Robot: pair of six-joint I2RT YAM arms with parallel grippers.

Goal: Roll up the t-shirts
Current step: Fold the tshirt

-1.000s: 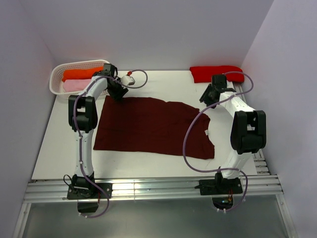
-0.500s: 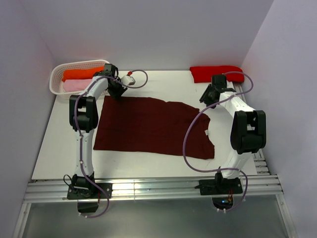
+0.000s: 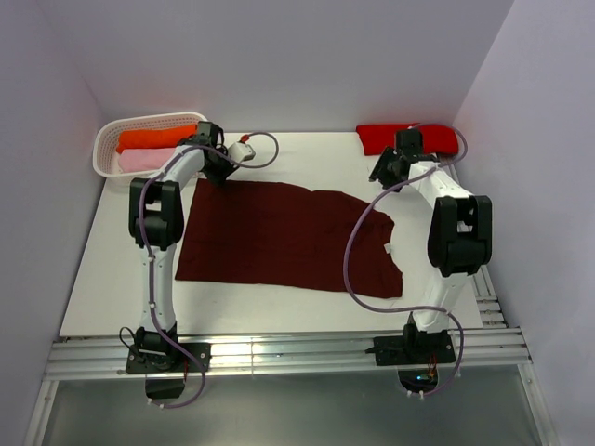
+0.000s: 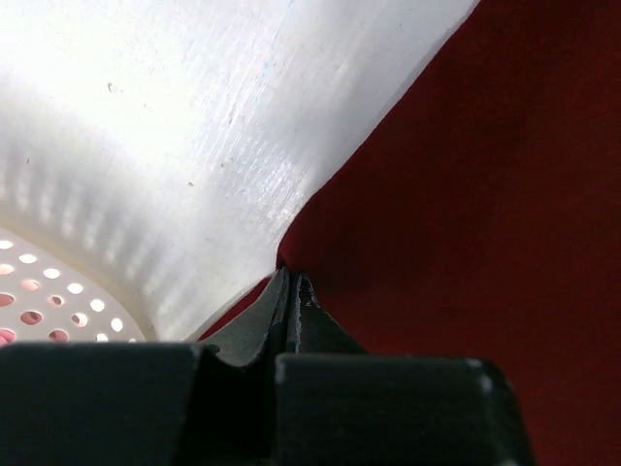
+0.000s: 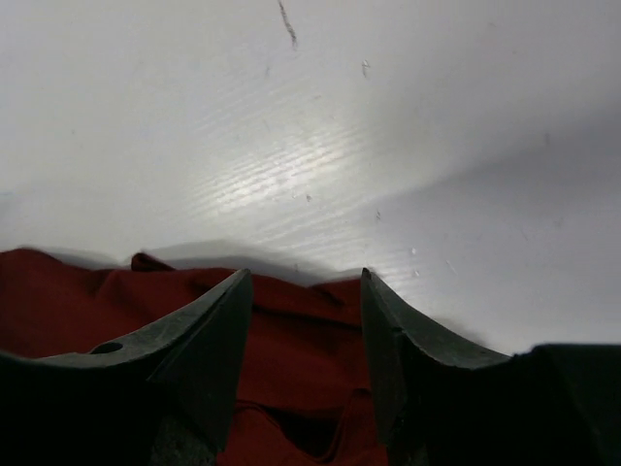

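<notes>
A dark maroon t-shirt (image 3: 279, 237) lies spread flat across the middle of the table. My left gripper (image 3: 216, 175) is at its far left corner. In the left wrist view the left gripper (image 4: 289, 277) is shut, pinching the maroon t-shirt (image 4: 466, 194) at its edge. My right gripper (image 3: 381, 175) hovers by the shirt's far right corner. The right wrist view shows the right gripper (image 5: 306, 277) open, with a rumpled edge of the maroon t-shirt (image 5: 301, 330) lying between its fingers.
A white perforated basket (image 3: 107, 149) at the back left holds an orange shirt (image 3: 149, 137) and a pink shirt (image 3: 139, 160); the basket's wall (image 4: 39, 301) is close to the left fingers. A rolled red shirt (image 3: 376, 137) lies at the back right. Walls close in the back and sides.
My left gripper has shut on the shirt's far left corner. My right arm has shifted a little toward the back of the table, its gripper staying open.
</notes>
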